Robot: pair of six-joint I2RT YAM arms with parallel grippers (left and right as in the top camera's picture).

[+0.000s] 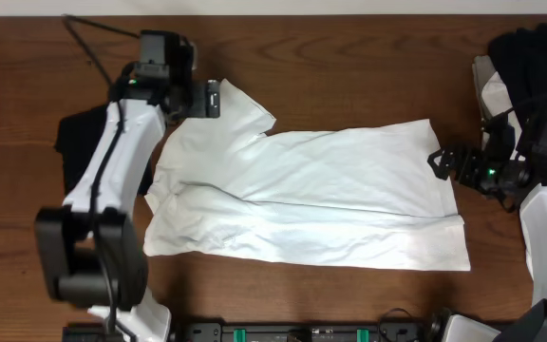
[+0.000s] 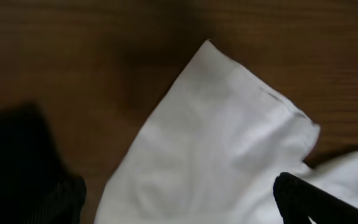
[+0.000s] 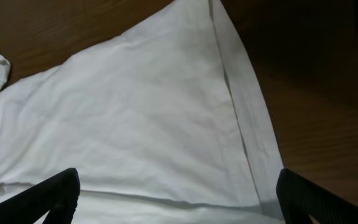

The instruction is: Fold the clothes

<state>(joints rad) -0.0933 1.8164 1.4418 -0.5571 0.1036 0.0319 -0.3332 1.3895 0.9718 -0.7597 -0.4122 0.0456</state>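
Note:
A white T-shirt (image 1: 311, 195) lies flat across the middle of the table, folded over lengthwise, with one sleeve (image 1: 240, 106) pointing to the back left. My left gripper (image 1: 209, 98) hovers open over that sleeve (image 2: 216, 137); its dark fingertips (image 2: 306, 199) stand wide apart with only cloth beneath them (image 2: 179, 208). My right gripper (image 1: 442, 161) is at the shirt's right hem (image 3: 241, 106). It is open too (image 3: 179, 199), its fingers (image 3: 48, 199) spread over the fabric and holding nothing.
A black garment (image 1: 79, 142) lies at the left under the left arm, and shows as dark cloth (image 2: 11, 162) in the left wrist view. A pile of black (image 1: 530, 57) and pale clothes (image 1: 490, 81) sits at the back right. Bare wooden table (image 1: 349, 66) surrounds the shirt.

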